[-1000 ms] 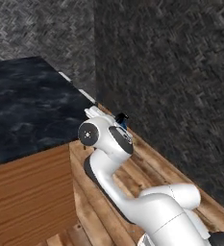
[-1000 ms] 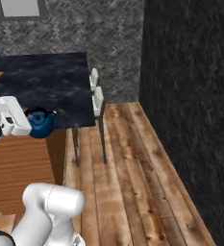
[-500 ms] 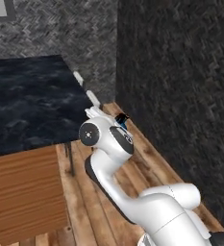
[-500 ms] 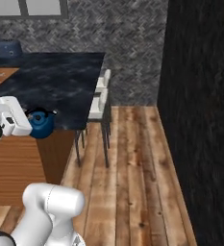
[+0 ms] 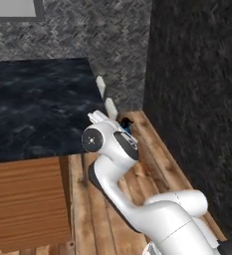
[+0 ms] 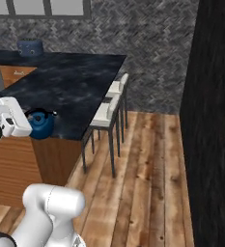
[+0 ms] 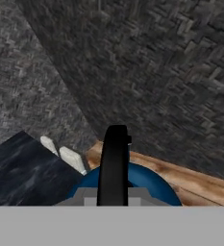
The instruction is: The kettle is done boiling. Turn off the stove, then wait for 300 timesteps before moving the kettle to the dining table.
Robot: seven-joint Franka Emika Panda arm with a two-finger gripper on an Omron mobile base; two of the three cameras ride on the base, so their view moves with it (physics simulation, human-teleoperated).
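Note:
The dark-blue kettle (image 6: 41, 125) hangs in the air by the near edge of the dining table (image 6: 70, 84), a dark marbled slab on a wood base. My gripper (image 6: 30, 122) is shut on its black arched handle (image 7: 113, 163), which runs up between the fingertips in the hand view, with the blue body (image 7: 149, 185) below. In the left base view only a sliver of the kettle (image 5: 126, 126) peeks out behind the arm's wrist, beside the table (image 5: 38, 104). The stove is out of view.
White stools (image 6: 109, 108) stand along the table's right side, over a wood plank floor (image 6: 143, 169). A dark wall (image 6: 215, 120) rises on the right and a grey herringbone wall (image 6: 147, 34) at the back. A blue-grey toaster (image 6: 29, 47) sits on the far counter.
The whole picture has shifted in both base views, so the base has moved; the table now spreads wider ahead. The kettle stays held in the shut gripper, in the same place relative to the arm.

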